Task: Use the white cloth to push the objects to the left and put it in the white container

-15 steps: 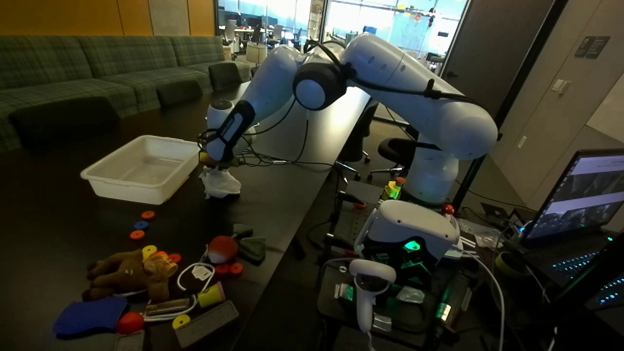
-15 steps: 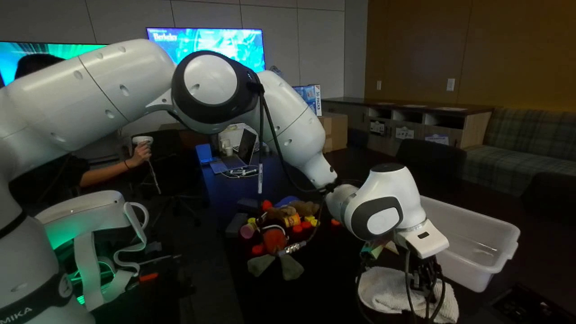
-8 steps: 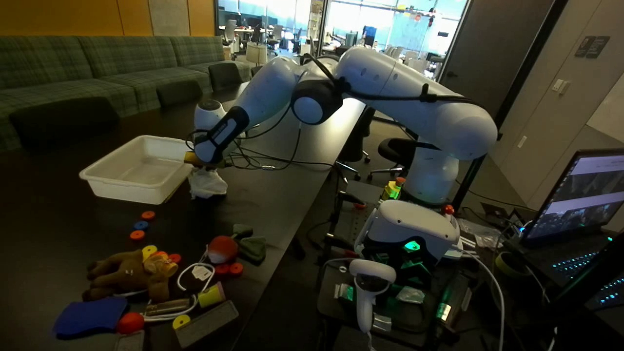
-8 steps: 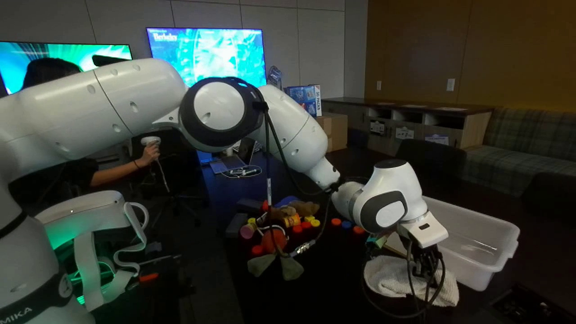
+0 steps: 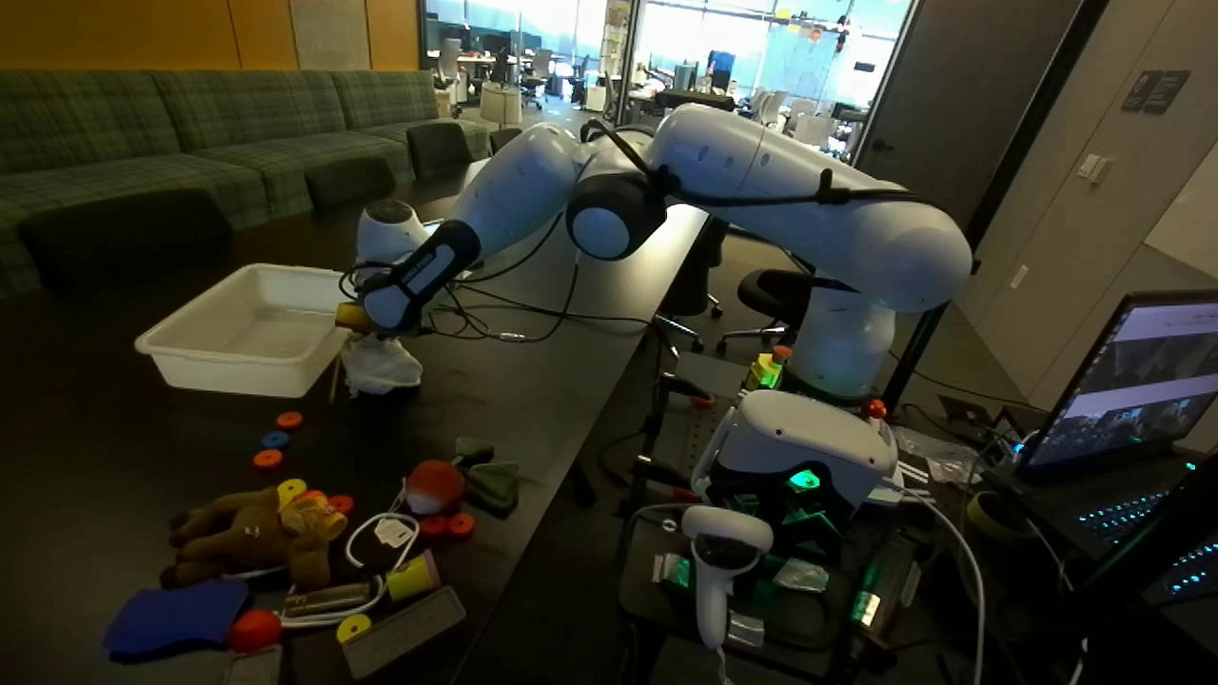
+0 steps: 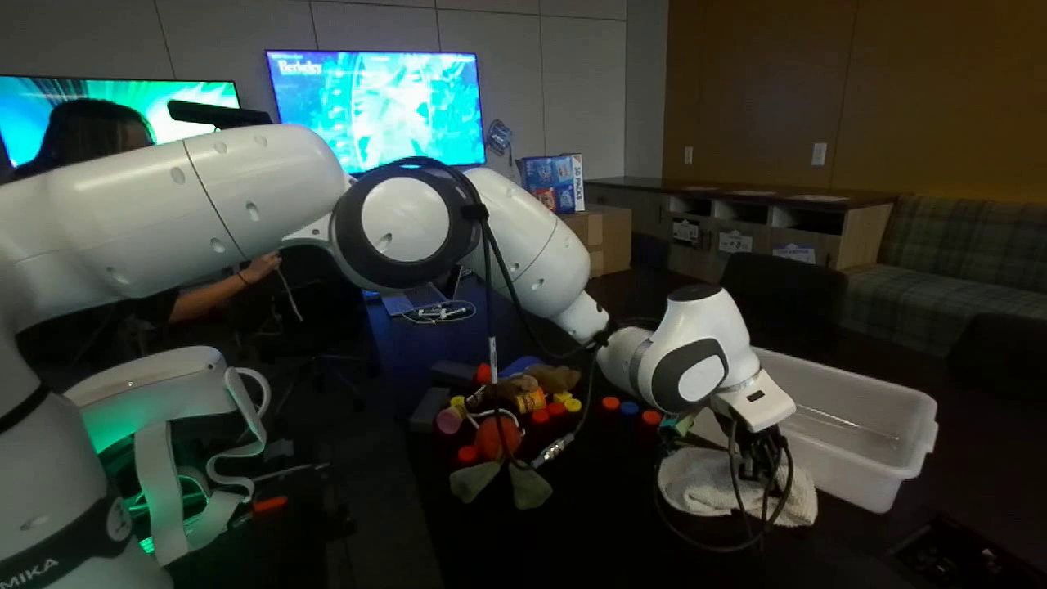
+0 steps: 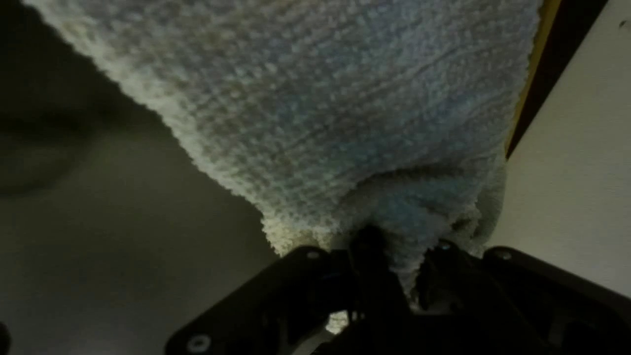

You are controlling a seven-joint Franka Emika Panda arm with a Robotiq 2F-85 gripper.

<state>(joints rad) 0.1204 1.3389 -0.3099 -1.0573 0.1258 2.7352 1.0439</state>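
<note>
Clenching the bunched white cloth [image 7: 315, 108], the fingers [image 7: 373, 276] had drawn in just beside the white container [image 5: 228, 374], which had slid slightly too; the push seemingly fell on the container itself. The wrist view and the second exterior view showed the pinch; both exterior views added discs [image 5: 276, 440] near the container and, farther from it, a brown plush [image 5: 249, 538].

The tub [image 5: 228, 373] stands just beside the cloth [image 5: 383, 367] in the gripper [image 7: 402, 251], blocking that side. Away from it, in an exterior view, open table [image 5: 514, 404] reaches to the ball [image 5: 435, 485], with slack cables [image 5: 512, 337] hanging over part; discs [image 5: 275, 440] lie between tub and bear [image 5: 243, 533], obstructing that path.
</note>
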